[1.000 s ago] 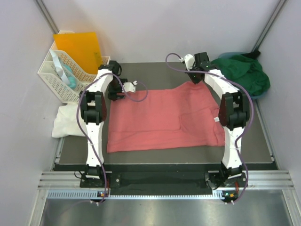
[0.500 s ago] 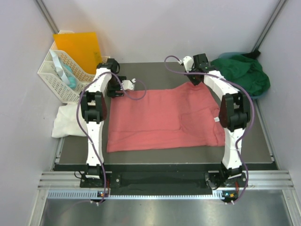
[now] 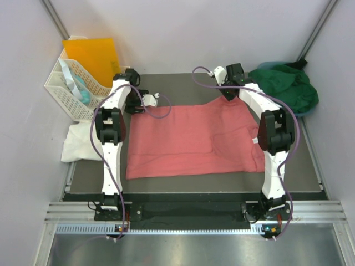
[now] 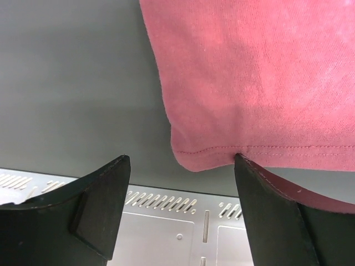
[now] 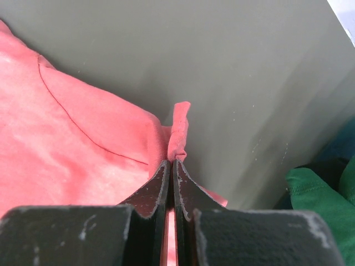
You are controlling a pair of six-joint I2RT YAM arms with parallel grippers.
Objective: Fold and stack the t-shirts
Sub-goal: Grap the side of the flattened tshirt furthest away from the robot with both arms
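- a salmon-pink t-shirt lies spread nearly flat across the middle of the dark table, between the two arms, with a small white label showing near its right edge.
- the left gripper hangs at the shirt's far left corner, its jaws standing wide apart; in the wrist view the hemmed corner of the cloth shows in the gap between the two fingers, and whether they touch it cannot be told.
- the right gripper is at the far right corner, fingers pressed together on a pinch of the pink fabric, a small fold of which stands up just beyond the tips.
- a dark green t-shirt sits crumpled at the table's far right corner.
- a white t-shirt lies bunched off the table's left edge, just below a white lattice basket with an orange folder standing behind it.
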